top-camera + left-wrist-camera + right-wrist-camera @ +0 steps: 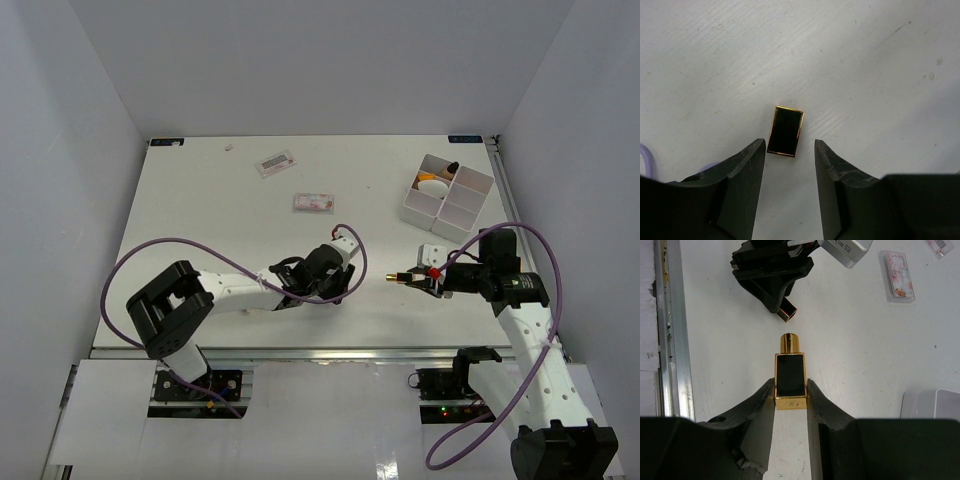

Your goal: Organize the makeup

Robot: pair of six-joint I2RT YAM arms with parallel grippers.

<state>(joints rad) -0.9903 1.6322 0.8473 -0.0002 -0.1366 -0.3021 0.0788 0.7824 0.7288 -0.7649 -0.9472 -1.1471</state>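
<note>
The lipstick cap (pixel 785 131), black with a gold rim, is found on the white table (pixel 220 220) with its near end just between the fingertips of the left gripper (pixel 789 144). Its long axis runs almost along the fingers, tilted slightly, so the jaws would close across its narrow width. The jaws stand partly open: the left finger is almost touching the cap, while a gap of bare table is seen at the right finger, so no grip is judged to be made yet. The uncapped lipstick tube (pixel 790 367) is clamped at its black-and-gold base by the right gripper (pixel 790 385), with the gold inner stem pointed away from the fingers toward the left gripper. In the right wrist view the cap's open end is turned roughly toward that stem but at an angle to it, and the two parts are near yet apart, with nothing between them. The coming move is therefore judged to depend on the cap being gripped squarely and its axis brought into line with the tube. Well apart lie a pink flat packet (pixel 313 202), a clear labelled packet (pixel 275 162) and the white compartment tray (pixel 425 218); none stands in the way.
</note>
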